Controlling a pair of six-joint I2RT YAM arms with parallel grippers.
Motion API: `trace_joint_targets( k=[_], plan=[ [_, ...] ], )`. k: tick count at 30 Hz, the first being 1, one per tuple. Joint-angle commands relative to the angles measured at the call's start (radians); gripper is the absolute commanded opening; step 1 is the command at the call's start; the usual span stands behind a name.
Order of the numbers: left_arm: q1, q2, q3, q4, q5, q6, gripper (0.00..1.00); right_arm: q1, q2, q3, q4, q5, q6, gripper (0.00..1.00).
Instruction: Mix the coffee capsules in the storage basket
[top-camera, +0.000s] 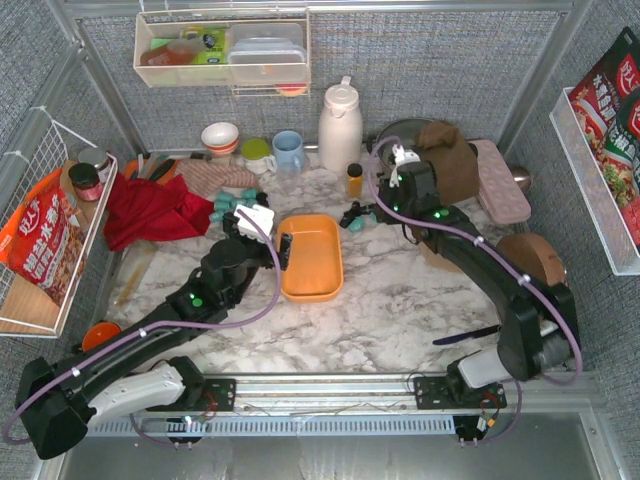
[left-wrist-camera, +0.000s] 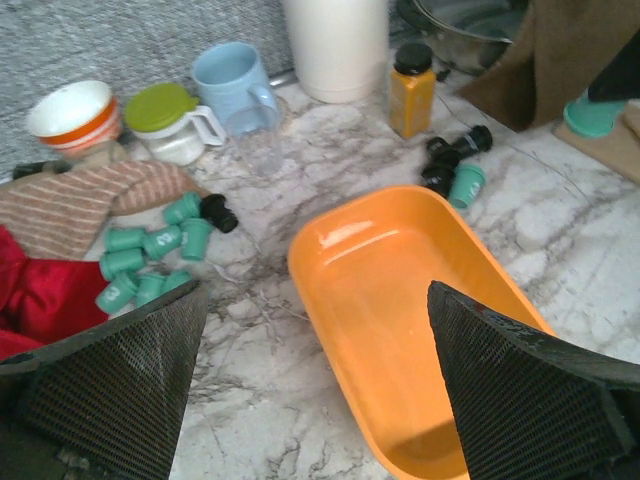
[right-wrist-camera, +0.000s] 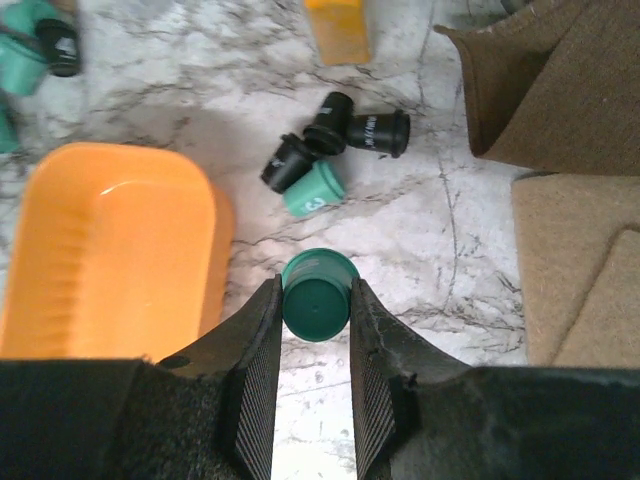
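One teal coffee capsule (right-wrist-camera: 318, 310) pinched in the right gripper (right-wrist-camera: 313, 292), just right of the orange storage basket (top-camera: 312, 262). Four loose capsules (right-wrist-camera: 313, 190) near its back right corner; a teal cluster (left-wrist-camera: 160, 243) left of it. Left gripper (left-wrist-camera: 315, 300) wide open, empty, at its left rim.

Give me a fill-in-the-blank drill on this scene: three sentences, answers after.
The small cup-shaped coffee capsule clamped in the right gripper is coloured ____. The shallow orange plastic storage basket holds ____ capsules. The left gripper, near the basket, has its jaws ____.
Missing words: teal; no; open.
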Motion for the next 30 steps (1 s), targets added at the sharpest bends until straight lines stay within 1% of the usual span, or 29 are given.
trace_joint_targets(
  k=[1, 3, 7, 11, 15, 20, 22, 24, 26, 30],
  plan=[
    [0.000, -0.005, -0.035, 0.060, 0.139, 0.015, 0.99, 0.033, -0.134, -0.064, 0.015, -0.036, 0.002, 0.10],
    [0.001, -0.012, -0.070, 0.107, 0.211, 0.047, 0.99, 0.043, -0.199, -0.099, 0.030, -0.052, 0.001, 0.10],
    [0.000, -0.025, -0.125, 0.194, 0.293, 0.053, 0.99, 0.055, -0.291, -0.175, 0.071, -0.096, -0.011, 0.09],
    [0.001, -0.006, -0.116, 0.241, 0.318, -0.002, 0.99, 0.057, -0.359, -0.258, 0.139, -0.161, -0.020, 0.09],
    [0.001, 0.068, -0.094, 0.321, 0.318, -0.066, 0.99, 0.058, -0.399, -0.285, 0.175, -0.236, -0.011, 0.08],
    [0.001, 0.171, -0.090, 0.451, 0.362, -0.105, 0.99, 0.061, -0.445, -0.306, 0.198, -0.286, 0.024, 0.08],
    [0.000, 0.206, -0.109, 0.535, 0.392, -0.094, 0.99, 0.061, -0.461, -0.320, 0.213, -0.298, 0.036, 0.08],
    [0.001, 0.238, -0.130, 0.612, 0.459, -0.056, 0.99, 0.061, -0.475, -0.333, 0.231, -0.311, 0.057, 0.07],
    [0.000, 0.268, -0.158, 0.703, 0.536, -0.011, 0.99, 0.062, -0.477, -0.343, 0.263, -0.354, 0.084, 0.07],
    [-0.001, 0.331, -0.208, 0.838, 0.610, 0.058, 0.99, 0.065, -0.470, -0.348, 0.308, -0.438, 0.135, 0.06]
  ],
)
